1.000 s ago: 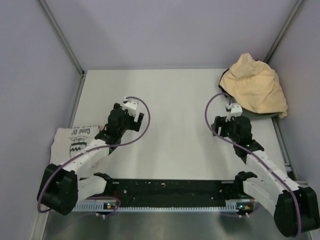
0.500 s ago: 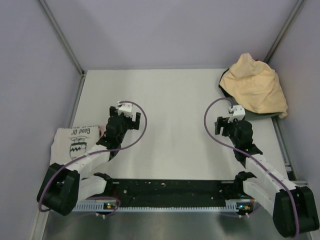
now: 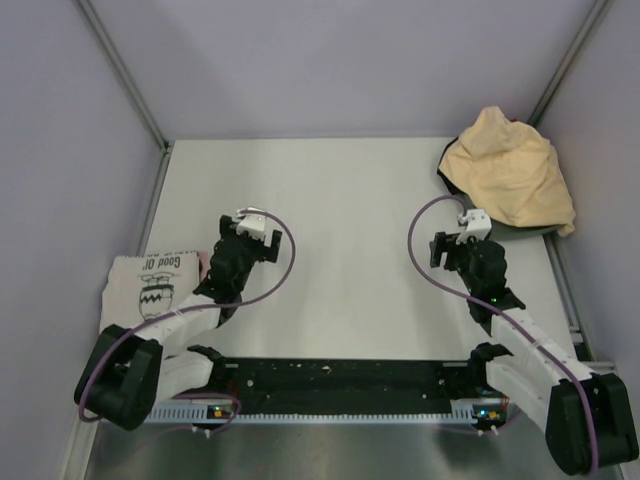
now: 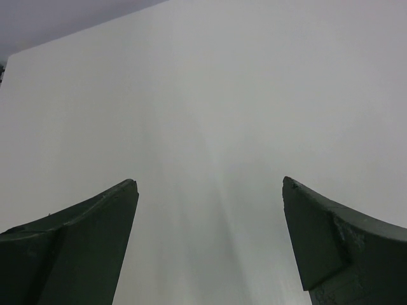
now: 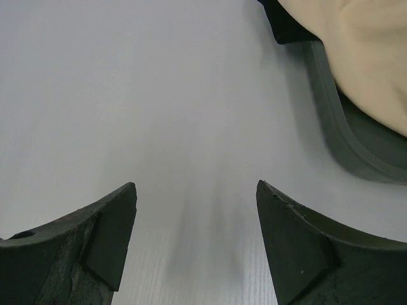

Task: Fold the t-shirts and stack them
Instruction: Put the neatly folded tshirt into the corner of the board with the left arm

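Tan tee (image 3: 510, 180) sits crumpled in the far right corner, white printed tee (image 3: 150, 285) flat at the left edge. Both arms just eased back, left gripper (image 4: 210, 184) and right gripper (image 5: 197, 185) wide open, empty, so I'd guess the tan one's next

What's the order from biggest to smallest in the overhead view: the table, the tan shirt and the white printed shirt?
1. table
2. tan shirt
3. white printed shirt, though the left arm hides part of it
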`<state>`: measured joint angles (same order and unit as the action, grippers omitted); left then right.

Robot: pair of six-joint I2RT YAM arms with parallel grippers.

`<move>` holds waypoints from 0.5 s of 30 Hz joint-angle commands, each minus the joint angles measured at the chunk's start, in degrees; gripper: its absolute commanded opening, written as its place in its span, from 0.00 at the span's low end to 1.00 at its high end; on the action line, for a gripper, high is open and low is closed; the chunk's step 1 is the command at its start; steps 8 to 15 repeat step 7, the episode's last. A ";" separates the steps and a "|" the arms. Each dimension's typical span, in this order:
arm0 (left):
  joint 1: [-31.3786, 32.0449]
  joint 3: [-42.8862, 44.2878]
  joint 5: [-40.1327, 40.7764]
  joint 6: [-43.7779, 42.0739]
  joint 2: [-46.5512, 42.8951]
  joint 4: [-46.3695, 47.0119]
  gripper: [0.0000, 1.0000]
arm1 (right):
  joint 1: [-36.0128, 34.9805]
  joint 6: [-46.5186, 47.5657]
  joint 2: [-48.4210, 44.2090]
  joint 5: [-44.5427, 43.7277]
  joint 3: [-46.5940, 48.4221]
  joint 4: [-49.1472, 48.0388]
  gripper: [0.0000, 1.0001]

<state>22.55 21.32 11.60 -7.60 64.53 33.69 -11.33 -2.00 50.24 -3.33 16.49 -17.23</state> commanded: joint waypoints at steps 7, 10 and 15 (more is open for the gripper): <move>-0.05 -2.69 -1.49 -2.60 1.39 6.39 0.99 | 0.70 0.33 -1.19 1.13 -0.93 -3.15 0.75; -0.05 -2.69 -1.49 -2.60 1.39 6.39 0.99 | 0.70 0.33 -1.19 1.13 -0.93 -3.15 0.75; -0.05 -2.69 -1.49 -2.60 1.39 6.39 0.99 | 0.70 0.33 -1.19 1.13 -0.93 -3.15 0.75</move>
